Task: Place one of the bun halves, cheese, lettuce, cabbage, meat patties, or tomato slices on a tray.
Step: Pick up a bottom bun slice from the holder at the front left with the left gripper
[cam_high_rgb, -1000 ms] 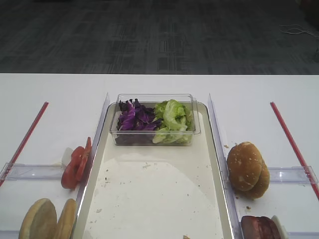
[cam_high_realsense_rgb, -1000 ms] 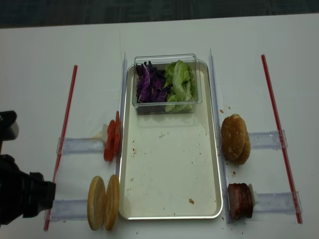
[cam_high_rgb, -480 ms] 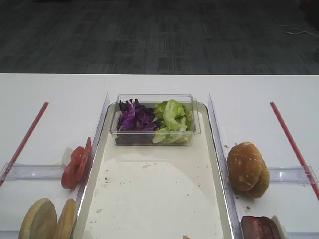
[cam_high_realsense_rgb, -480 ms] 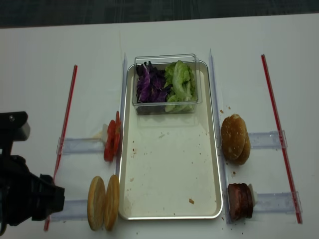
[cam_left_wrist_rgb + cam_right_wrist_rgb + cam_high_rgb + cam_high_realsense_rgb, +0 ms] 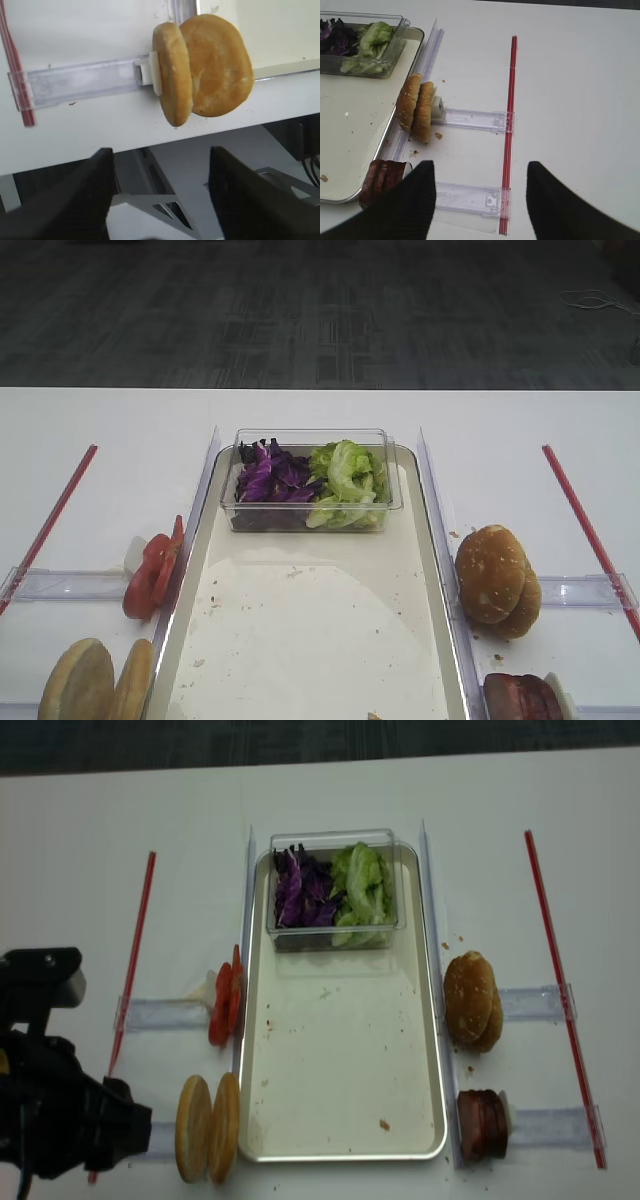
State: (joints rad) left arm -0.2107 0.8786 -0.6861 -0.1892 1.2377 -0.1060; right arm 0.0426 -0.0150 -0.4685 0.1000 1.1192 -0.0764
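Note:
Two bun halves (image 5: 208,1127) (image 5: 200,67) stand on edge against a clear rail, just left of the tray (image 5: 340,1060). My left gripper (image 5: 160,200) is open and empty. It hangs off the table's front edge, short of the bun halves. Its arm (image 5: 60,1120) shows at the lower left. Tomato slices (image 5: 225,1003) stand left of the tray, meat patties (image 5: 480,1123) (image 5: 382,180) right of it. Cabbage (image 5: 300,888) and lettuce (image 5: 362,890) fill a clear box on the tray's far end. My right gripper (image 5: 480,195) is open and empty, raised well clear of the patties. No cheese is in view.
Two speckled domed bun tops (image 5: 472,1000) (image 5: 415,107) stand on edge right of the tray. Clear plastic rails (image 5: 470,120) hold the food. Red strips (image 5: 135,965) (image 5: 509,130) run along both sides of the white table. Crumbs dot the tray floor.
In the overhead view my left arm has moved right, closer to the bun halves. The food, the tray and the box lie where they lay.

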